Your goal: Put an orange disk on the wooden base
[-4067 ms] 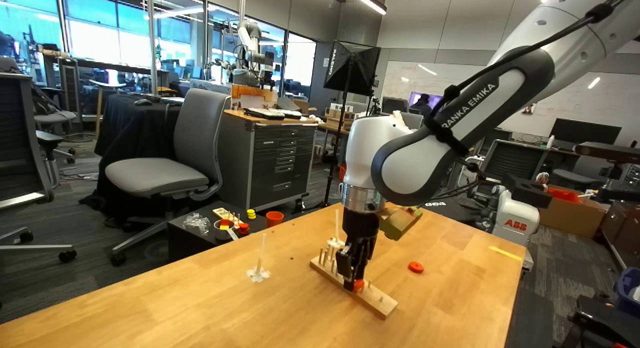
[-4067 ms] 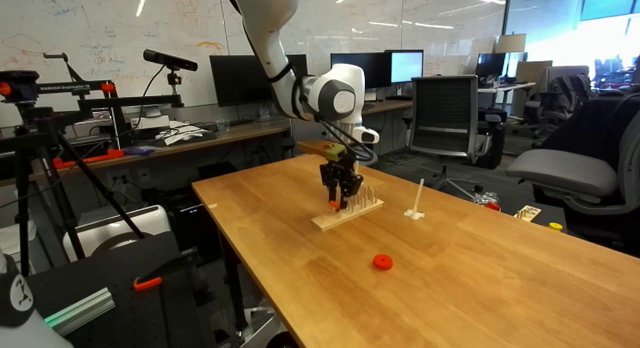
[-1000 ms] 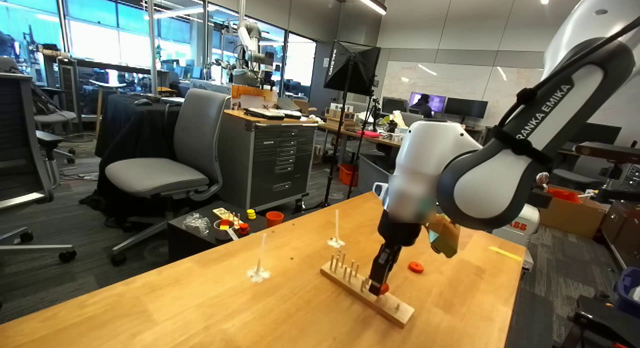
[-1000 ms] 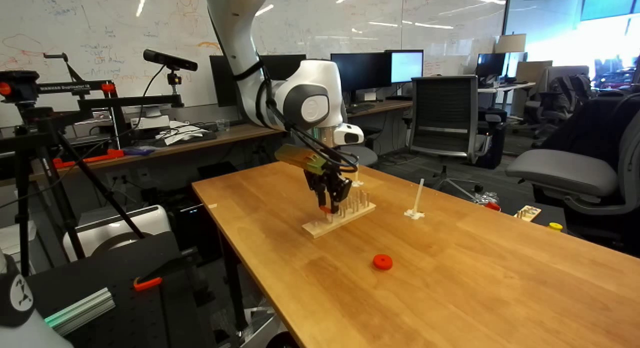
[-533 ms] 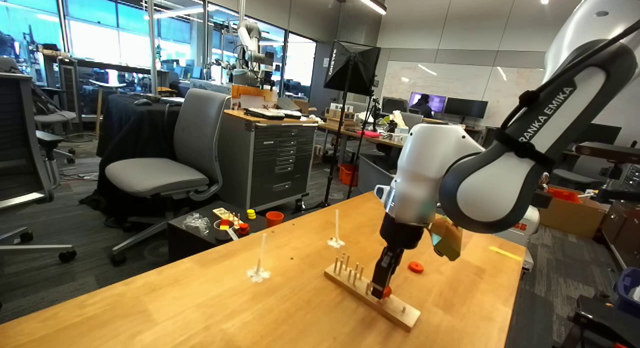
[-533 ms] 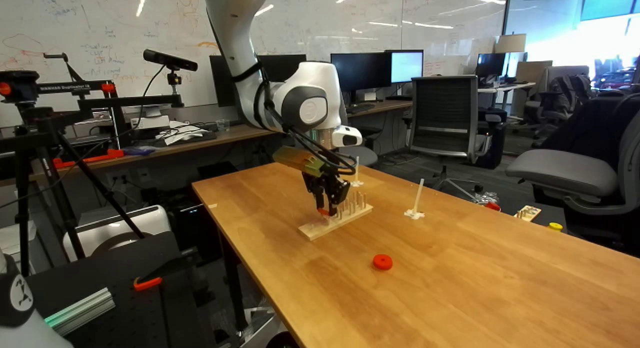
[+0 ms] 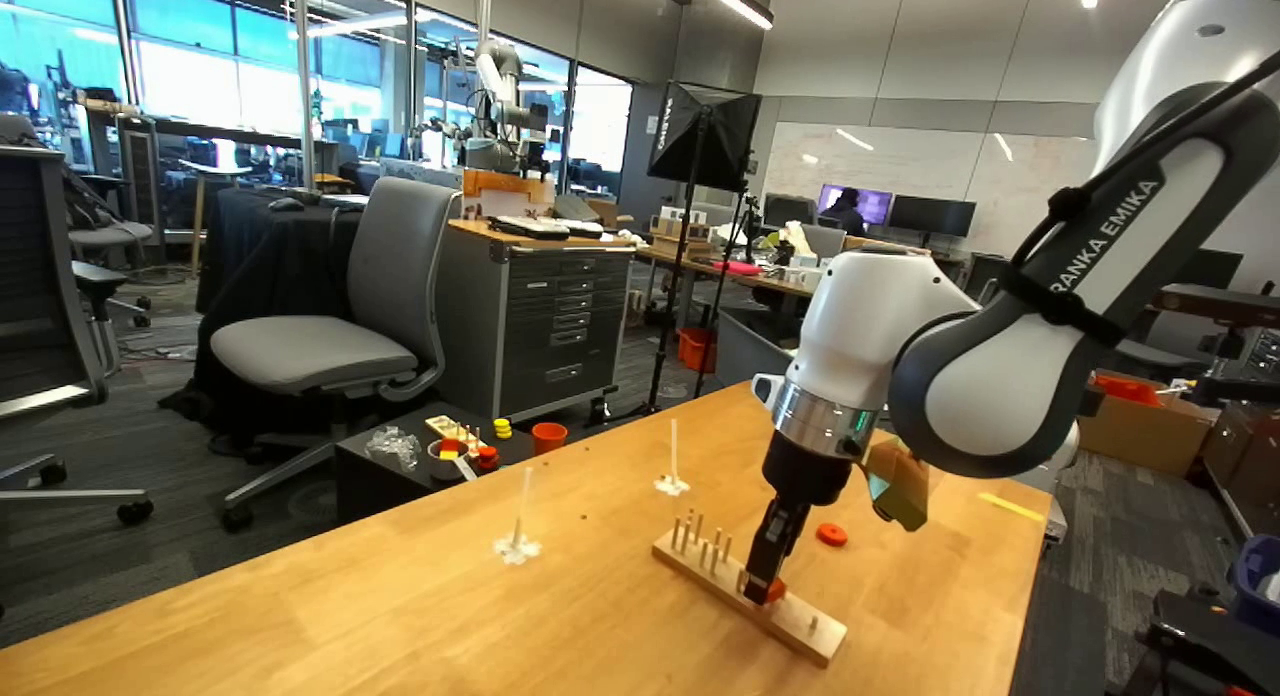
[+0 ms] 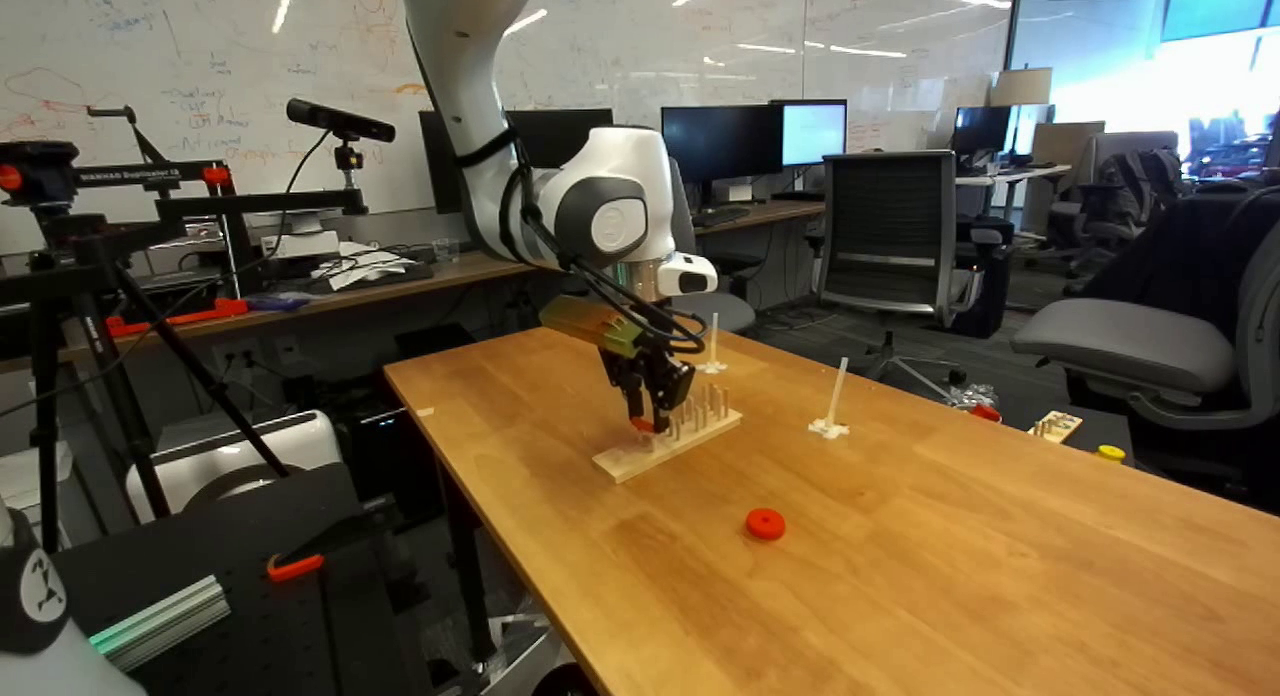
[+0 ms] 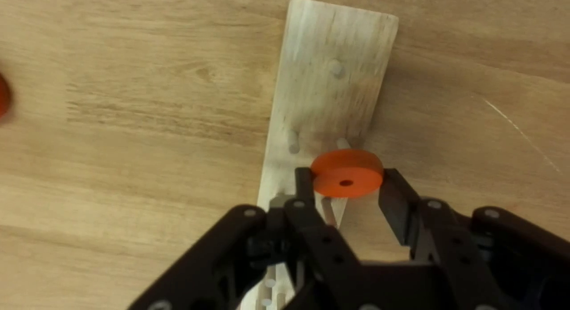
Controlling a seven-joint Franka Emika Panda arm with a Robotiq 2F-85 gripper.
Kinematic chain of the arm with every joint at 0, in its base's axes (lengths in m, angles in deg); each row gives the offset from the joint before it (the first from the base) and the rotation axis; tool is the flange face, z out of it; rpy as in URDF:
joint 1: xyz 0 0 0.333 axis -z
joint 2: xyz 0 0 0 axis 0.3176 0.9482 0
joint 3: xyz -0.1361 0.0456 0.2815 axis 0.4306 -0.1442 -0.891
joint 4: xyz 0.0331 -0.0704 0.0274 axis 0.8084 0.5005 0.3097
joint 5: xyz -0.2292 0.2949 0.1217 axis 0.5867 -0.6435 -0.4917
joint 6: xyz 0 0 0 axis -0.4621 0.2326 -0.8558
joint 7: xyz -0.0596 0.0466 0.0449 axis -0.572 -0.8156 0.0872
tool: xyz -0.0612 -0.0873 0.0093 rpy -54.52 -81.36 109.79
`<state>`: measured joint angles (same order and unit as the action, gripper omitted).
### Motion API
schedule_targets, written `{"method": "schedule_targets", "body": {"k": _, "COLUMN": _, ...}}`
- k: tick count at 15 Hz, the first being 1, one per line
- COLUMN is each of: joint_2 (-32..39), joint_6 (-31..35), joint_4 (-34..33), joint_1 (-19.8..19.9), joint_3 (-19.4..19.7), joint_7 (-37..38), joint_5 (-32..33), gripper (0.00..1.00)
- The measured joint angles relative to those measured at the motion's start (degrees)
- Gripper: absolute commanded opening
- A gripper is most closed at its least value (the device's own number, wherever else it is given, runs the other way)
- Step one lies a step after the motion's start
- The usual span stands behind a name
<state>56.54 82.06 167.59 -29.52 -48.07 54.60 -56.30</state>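
Hand (image 9: 347, 178): gripping the orange disk (image 9: 347, 172) from both sides.
Peg (image 9: 342, 143): partly hidden (alignment with the hole (image 9: 346, 183) unclear).
Wooden base (image 9: 323, 96): may skid if the disk jams off-centre.

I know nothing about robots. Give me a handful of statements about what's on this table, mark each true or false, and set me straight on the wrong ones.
1. Pegs stand up from the wooden base. True.
2. The gripper has hold of an orange disk. True.
3. A peg pokes through the held disk. False: its hole shows no peg.
4. Another disk lies on the table. True.
5. That other disk touches the base. False: they lie apart.
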Motion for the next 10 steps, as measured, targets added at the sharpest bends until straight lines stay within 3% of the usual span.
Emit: {"method": "schedule_targets", "body": {"k": 10, "joint_2": -0.98, "joint_6": 3.04, "joint_4": 2.77, "joint_1": -0.37, "joint_3": 0.00, "joint_7": -0.07, "joint_5": 1.13, "gripper": 0.18}}
